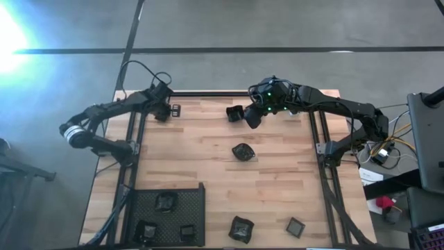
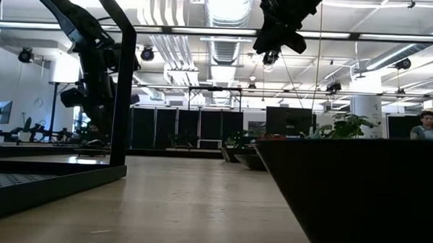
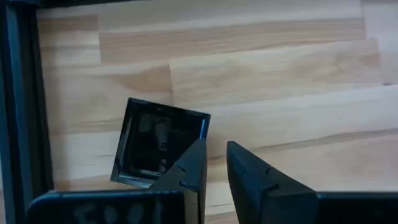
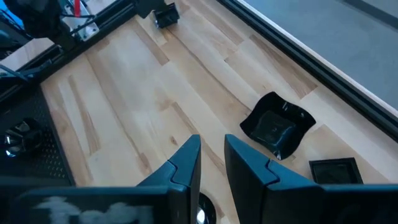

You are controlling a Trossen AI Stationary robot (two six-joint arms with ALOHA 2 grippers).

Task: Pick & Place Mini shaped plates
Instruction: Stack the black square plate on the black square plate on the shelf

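Observation:
My left gripper (image 1: 166, 111) is low at the far left of the table, fingers a narrow gap apart (image 3: 216, 149), beside a small square plate (image 3: 158, 143) that lies flat on the wood. My right gripper (image 1: 250, 117) hangs high over the far middle (image 2: 277, 44), also narrowly open (image 4: 211, 146) with nothing between its tips. A dark plate (image 1: 234, 113) shows just left of it. A wavy plate (image 1: 243, 151) lies mid-table. Two more plates (image 1: 241, 228) (image 1: 295, 226) rest near the near edge. The mesh tray (image 1: 198, 201) at the near left holds three plates.
Black frame rails run along the table's left (image 1: 132, 160), right (image 1: 325, 173) and far sides. In the right wrist view a wavy plate (image 4: 277, 129) and a square plate (image 4: 333, 169) lie on the wood. A near plate (image 2: 358, 191) blocks much of the low view.

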